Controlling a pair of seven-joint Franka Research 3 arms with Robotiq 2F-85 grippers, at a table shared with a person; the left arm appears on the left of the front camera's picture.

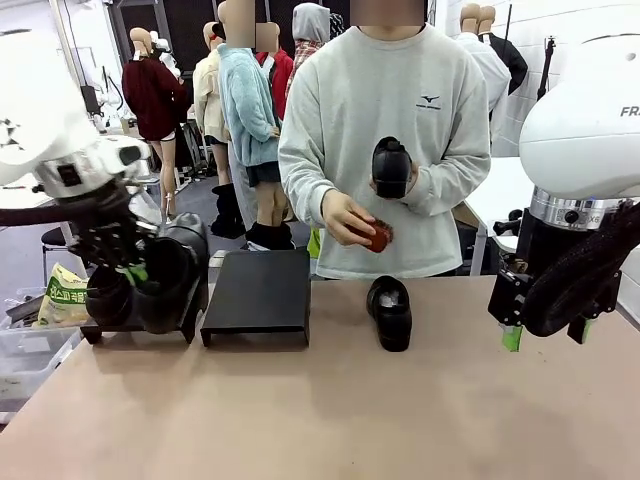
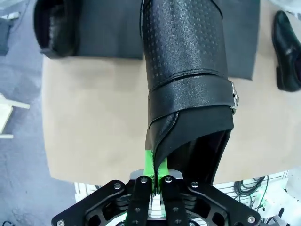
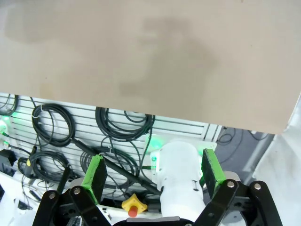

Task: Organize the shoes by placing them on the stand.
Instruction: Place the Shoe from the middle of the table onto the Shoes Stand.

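Note:
My left gripper (image 1: 135,272) (image 2: 155,175) is shut on the heel collar of a black shoe (image 1: 165,280) (image 2: 188,70) with a strap and buckle, held over the left black stand (image 1: 190,318) (image 2: 103,33). A second shoe (image 1: 108,296) (image 2: 55,26) rests on that stand beside it. A third shoe (image 1: 390,312) (image 2: 288,52) lies on the table before the person. The person holds a fourth shoe (image 1: 391,167) upright at chest height. My right gripper (image 1: 545,335) (image 3: 153,172) hangs open above the table's right edge, nothing between its green pads.
A second black stand (image 1: 258,295) (image 2: 242,42) sits bare in the middle, at the far edge of the tan table (image 1: 320,410) (image 3: 141,61). The person's other hand holds a small red object (image 1: 376,237). Cables and a robot base (image 3: 181,174) lie below the table edge.

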